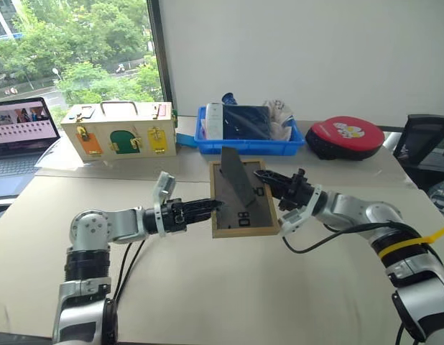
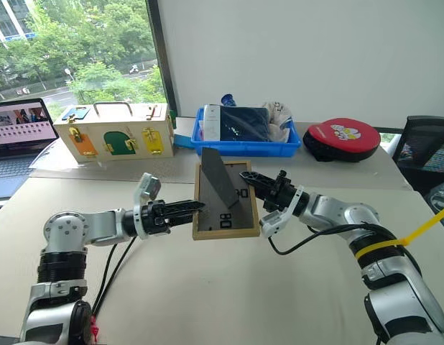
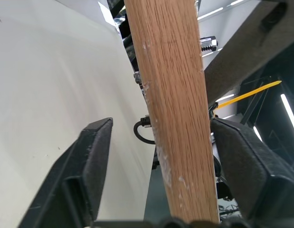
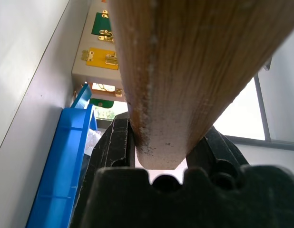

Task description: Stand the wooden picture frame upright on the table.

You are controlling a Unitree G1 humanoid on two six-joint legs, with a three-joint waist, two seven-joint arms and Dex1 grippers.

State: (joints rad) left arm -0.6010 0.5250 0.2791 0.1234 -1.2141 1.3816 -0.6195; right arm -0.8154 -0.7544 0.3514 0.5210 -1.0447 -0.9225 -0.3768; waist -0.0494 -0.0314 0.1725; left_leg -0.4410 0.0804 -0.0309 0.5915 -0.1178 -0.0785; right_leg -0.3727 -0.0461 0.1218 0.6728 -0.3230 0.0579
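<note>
Two grippers flanked the wooden picture frame (image 1: pixel 243 199), which we found raised above the table (image 1: pixel 207 295) with its dark grey back and folded-out stand facing the head camera. We noted the right gripper (image 1: pixel 269 183) clamped on the frame's right edge. The left gripper (image 3: pixel 159 156) stood at the left edge, fingers (image 3: pixel 90 166) spread apart either side of the wood.

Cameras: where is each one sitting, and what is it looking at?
Head eyes: look down over both arms at the wooden picture frame above the table.
Left wrist: looks along the open left pincer at the frame's edge.
Right wrist: looks along the right pincer clamping the frame, toward a blue bin.
All share the frame.
</note>
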